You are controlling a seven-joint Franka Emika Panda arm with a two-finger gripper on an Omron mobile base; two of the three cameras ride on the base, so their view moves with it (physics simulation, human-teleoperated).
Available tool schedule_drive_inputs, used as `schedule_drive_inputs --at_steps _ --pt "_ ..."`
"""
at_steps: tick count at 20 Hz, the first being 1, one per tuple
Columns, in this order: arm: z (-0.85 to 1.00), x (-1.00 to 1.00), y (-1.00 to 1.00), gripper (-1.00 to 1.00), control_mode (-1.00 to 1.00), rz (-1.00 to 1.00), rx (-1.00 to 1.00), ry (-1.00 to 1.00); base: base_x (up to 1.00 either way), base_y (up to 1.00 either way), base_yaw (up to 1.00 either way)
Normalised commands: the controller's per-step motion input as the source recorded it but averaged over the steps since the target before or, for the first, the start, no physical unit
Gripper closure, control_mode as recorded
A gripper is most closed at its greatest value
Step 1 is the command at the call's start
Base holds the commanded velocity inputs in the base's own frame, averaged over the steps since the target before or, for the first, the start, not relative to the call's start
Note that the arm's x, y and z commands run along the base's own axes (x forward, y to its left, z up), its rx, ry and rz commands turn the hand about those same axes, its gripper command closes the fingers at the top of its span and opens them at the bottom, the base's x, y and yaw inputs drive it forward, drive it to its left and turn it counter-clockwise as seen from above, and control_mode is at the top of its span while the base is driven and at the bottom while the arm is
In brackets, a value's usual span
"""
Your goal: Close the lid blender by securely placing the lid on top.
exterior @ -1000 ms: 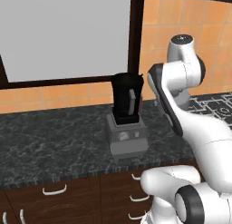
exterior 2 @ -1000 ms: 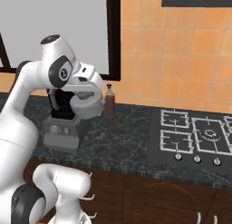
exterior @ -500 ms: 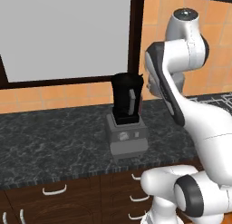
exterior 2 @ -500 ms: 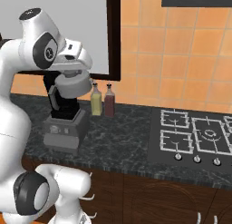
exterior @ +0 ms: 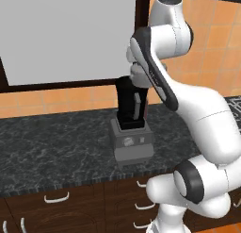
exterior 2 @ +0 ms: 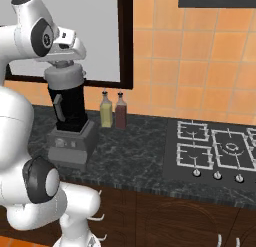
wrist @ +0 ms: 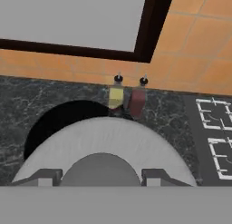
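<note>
You've got the gripper [wrist: 100, 177] clenched on the lid [wrist: 106, 148] by its knob, held flat just above the blender [exterior 2: 70, 123] jar; mouth peeks out off-centre, so align before lowering.

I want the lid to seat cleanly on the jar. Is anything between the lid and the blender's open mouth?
Nothing visible. The lid, held by the gripper, sits just above the blender. In the hand view the jar's dark mouth shows past the lid's edge, with nothing in it. The two bottles stand off to the side.
</note>
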Motion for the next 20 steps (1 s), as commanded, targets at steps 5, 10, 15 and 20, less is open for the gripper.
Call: schedule_drive_inputs --at_steps 5,10,15,20 --pt "-0.21 0.71 0.26 1.00 -1.00 0.00 0.00 -0.13 0.00 0.00 0.00" --pt "-0.07 0.67 0.10 1.00 -1.00 -0.01 0.00 -0.03 0.00 0.00 0.00" --pt "0.01 0.50 0.14 1.00 -1.00 -0.02 0.01 0.00 0.00 0.00 0.00" --pt "-0.18 0.09 0.00 1.00 -1.00 0.00 0.03 -0.05 0.00 0.00 0.00"
